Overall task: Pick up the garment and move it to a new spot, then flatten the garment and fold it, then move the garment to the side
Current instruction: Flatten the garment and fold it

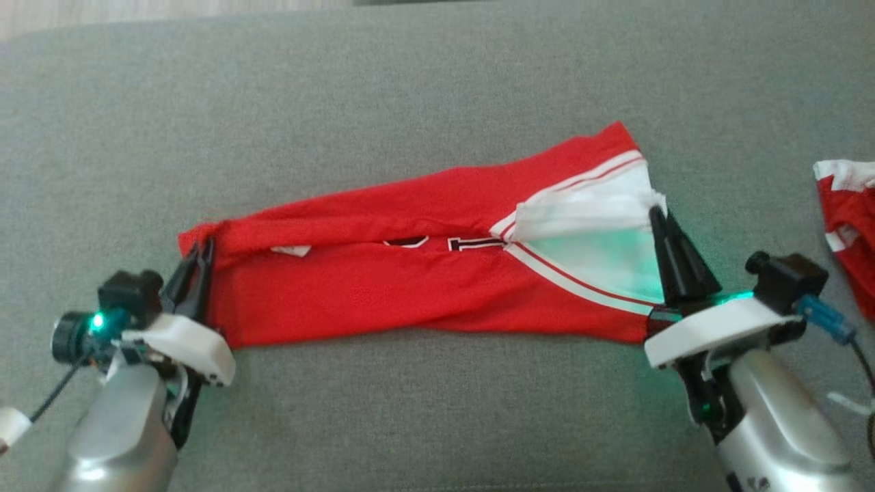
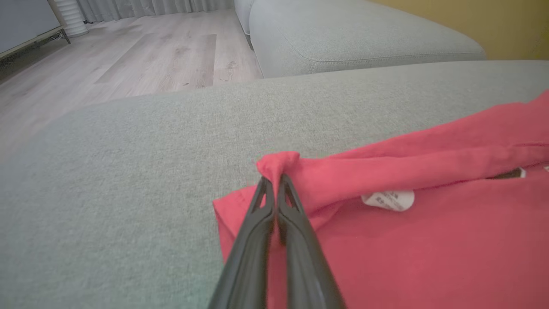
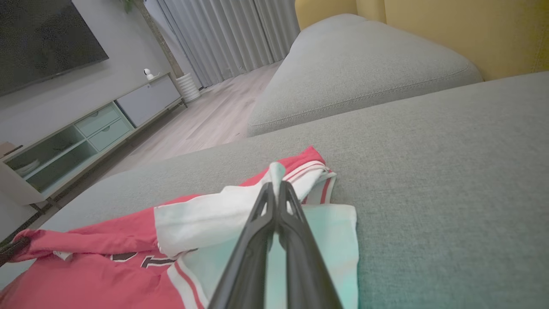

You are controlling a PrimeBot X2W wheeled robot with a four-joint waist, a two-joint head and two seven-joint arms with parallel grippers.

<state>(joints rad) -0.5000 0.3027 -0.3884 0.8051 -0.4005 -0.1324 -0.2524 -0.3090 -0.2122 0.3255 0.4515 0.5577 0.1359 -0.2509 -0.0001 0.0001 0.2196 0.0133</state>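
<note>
Head: one garment (image 1: 424,294) on the sofa (image 1: 410,102), long axis left-right between the two grippers. The left gripper (image 1: 203,246) is at its red end and the right gripper (image 1: 662,213) at the white end; a second cloth (image 1: 847,225) lies well right. Left wrist: jaws pressed together, pinching a red fold. Right wrist: jaws closed on the white edge.

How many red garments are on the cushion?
2. One garment stretches across the middle, ends pinched by the left gripper and right gripper; a second garment lies at the right edge, cut off; more may be hidden.
</note>
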